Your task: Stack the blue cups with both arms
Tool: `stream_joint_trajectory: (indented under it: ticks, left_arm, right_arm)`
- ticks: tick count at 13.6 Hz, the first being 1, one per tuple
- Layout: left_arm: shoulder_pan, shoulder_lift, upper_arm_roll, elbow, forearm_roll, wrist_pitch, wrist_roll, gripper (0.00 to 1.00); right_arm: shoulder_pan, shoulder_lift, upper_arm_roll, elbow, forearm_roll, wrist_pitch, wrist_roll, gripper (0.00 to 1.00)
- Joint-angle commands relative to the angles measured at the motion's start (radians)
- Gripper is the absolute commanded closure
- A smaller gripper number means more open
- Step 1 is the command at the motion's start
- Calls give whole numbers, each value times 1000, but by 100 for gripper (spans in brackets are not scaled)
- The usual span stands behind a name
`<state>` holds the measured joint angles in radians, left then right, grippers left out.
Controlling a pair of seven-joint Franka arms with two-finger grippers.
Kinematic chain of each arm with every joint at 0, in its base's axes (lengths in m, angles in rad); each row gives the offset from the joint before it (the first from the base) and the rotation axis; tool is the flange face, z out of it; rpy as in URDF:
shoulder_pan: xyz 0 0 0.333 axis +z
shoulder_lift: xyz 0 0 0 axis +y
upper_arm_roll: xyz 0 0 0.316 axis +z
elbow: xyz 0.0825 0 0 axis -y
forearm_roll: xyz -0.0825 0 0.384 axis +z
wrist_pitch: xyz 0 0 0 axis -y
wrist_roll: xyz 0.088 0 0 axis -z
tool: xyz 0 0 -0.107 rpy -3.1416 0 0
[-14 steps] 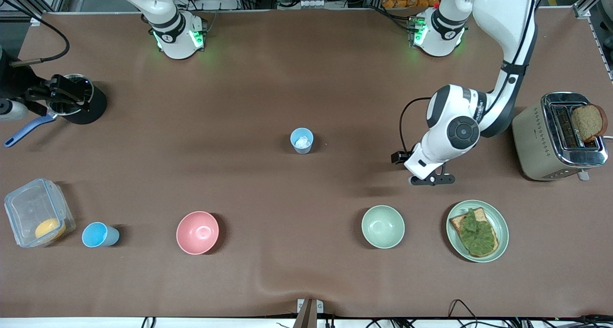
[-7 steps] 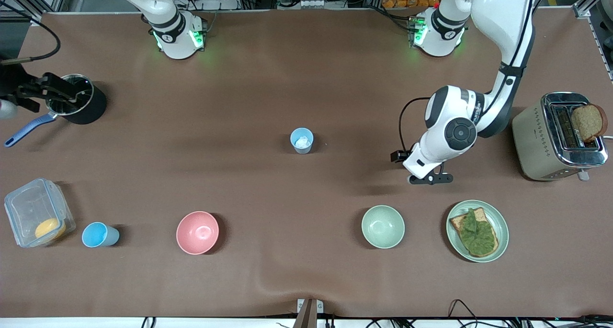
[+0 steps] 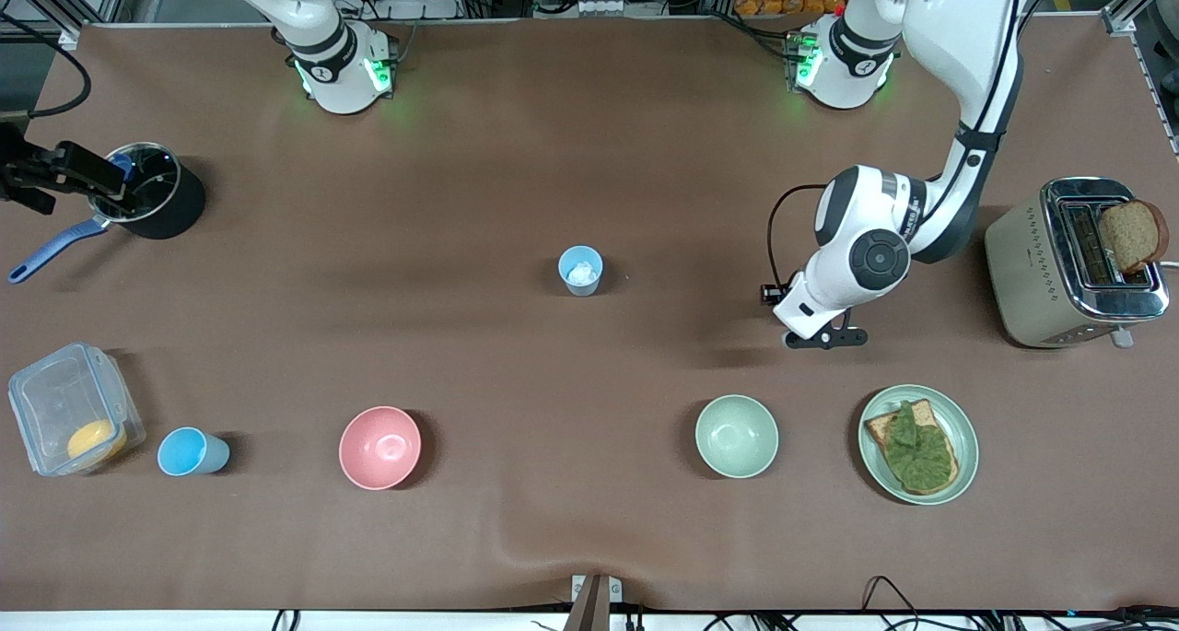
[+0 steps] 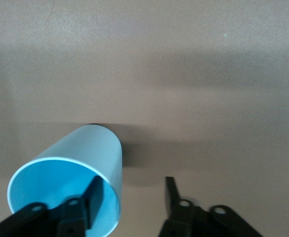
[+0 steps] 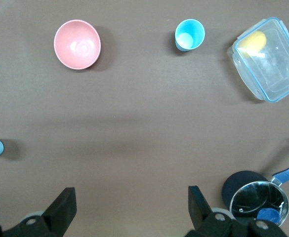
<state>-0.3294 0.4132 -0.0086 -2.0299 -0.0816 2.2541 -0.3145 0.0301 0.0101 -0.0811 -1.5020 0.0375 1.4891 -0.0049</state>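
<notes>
One blue cup (image 3: 580,270) with a white bit inside stands upright mid-table. A second blue cup (image 3: 192,451) stands beside the clear container, and it also shows in the right wrist view (image 5: 189,34). In the left wrist view a third blue cup (image 4: 72,177) sits under my left gripper (image 4: 133,185). One finger is inside its rim and the other stands outside, clear of the wall. From the front, my left gripper (image 3: 822,339) hides that cup. My right gripper (image 3: 92,178) hangs open by the black pot, and its open fingers frame the right wrist view (image 5: 132,207).
A pink bowl (image 3: 379,447), a pale green bowl (image 3: 736,436) and a plate (image 3: 963,424) with toast and lettuce line the edge nearest the front camera. A toaster (image 3: 1073,262) stands at the left arm's end. A clear container (image 3: 72,408) and a black pot (image 3: 152,203) stand at the right arm's end.
My left gripper's fingers have narrowed around the cup's wall and the hand has shifted slightly. My right gripper has drifted off the pot toward the table's end.
</notes>
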Motion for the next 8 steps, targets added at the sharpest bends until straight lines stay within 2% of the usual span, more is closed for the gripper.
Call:
stream_joint_trajectory:
  ticks: [1, 2, 3, 6, 8]
  left_arm:
    - [-3, -13, 6, -19, -15, 7, 9, 84]
    - [-3, -13, 6, -19, -15, 7, 9, 97]
    - [-3, -13, 6, -19, -15, 5, 8, 100]
    - [-3, -30, 6, -9, -15, 4, -5, 100]
    - [0, -79, 6, -4, -18, 1, -5, 100]
  right_arm:
    - [-13, -2, 20, 9, 13, 9, 48, 0]
    - [-12, -4, 23, 12, 13, 10, 48, 0]
    - [-12, -5, 24, 14, 15, 8, 48, 0]
    - [-18, -9, 17, 25, 35, -12, 48, 0]
    - [-21, -15, 14, 26, 35, -24, 48, 0]
